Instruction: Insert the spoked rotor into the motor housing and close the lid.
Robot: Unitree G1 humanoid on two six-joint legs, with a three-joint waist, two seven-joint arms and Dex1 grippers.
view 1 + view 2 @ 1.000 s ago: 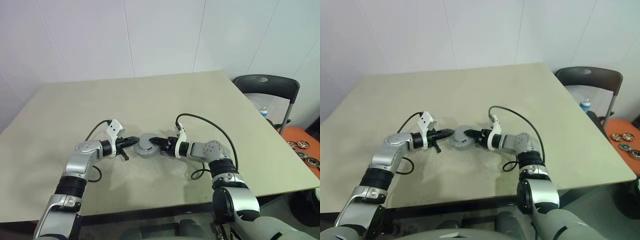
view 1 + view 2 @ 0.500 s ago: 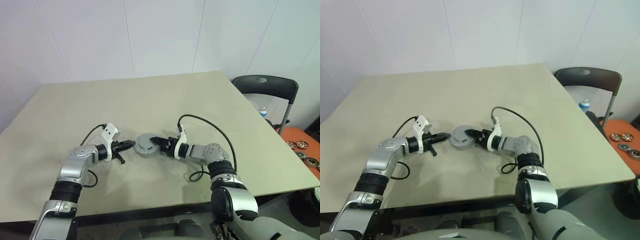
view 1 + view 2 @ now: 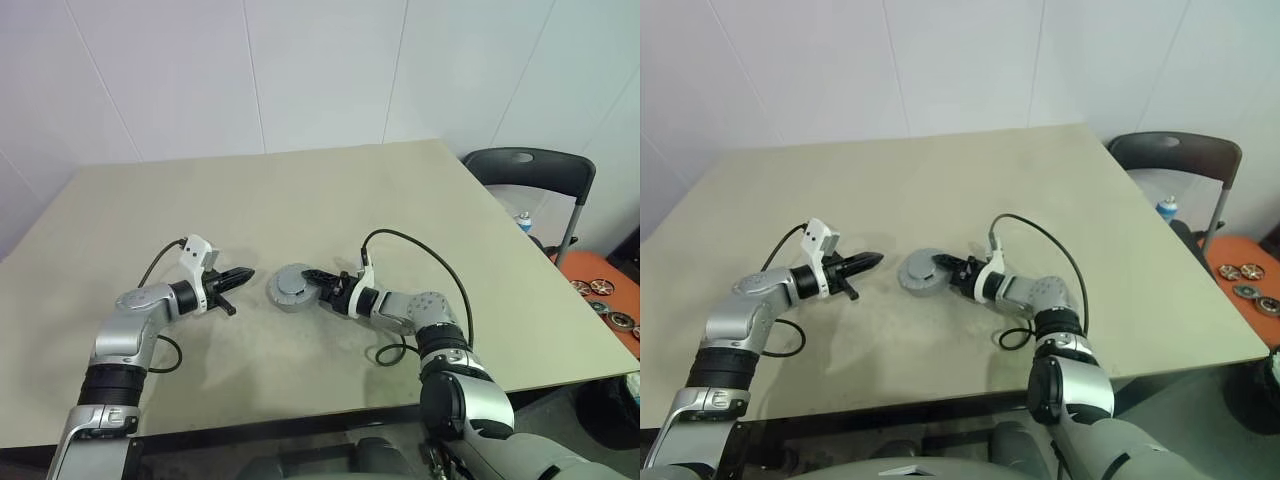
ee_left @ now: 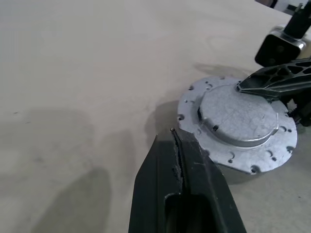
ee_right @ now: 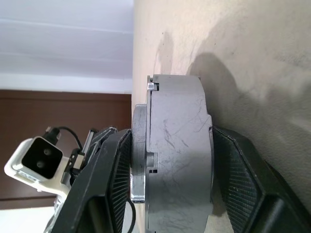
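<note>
While both head views take in the whole table, the wrist views add the close detail.
Table: a beige tabletop point(image 3: 330, 190) carries the assembly near its front middle, between the two arms.
Lid: the grey round lid point(image 3: 291, 286) lies flat, with a raised centre and a wider flange pierced by small holes, which the left wrist view point(image 4: 237, 124) makes plain.
Motor housing: the right wrist view shows a thick grey body point(image 5: 177, 160) under the lid's flange, seen edge-on; I take this for the housing, and its windings cannot be made out.
Spoked rotor: I cannot tell where it is.
Right gripper: the right gripper point(image 3: 318, 281) reaches the assembly from the robot's right; its two fingers point(image 5: 104, 179) stand one on each side of the stack, top and bottom, grasping the assembly.
Left gripper: the left gripper point(image 3: 240, 275) hovers to the robot's left of the lid, apart from it, fingers pressed together and empty, tip aimed toward the lid; the left wrist view point(image 4: 176, 145) shows the clenched tip just short of the flange.
Surroundings: a dark folding chair point(image 3: 530, 170) stands past the table's right corner, and further round parts point(image 3: 605, 295) lie on an orange surface beyond it.
</note>
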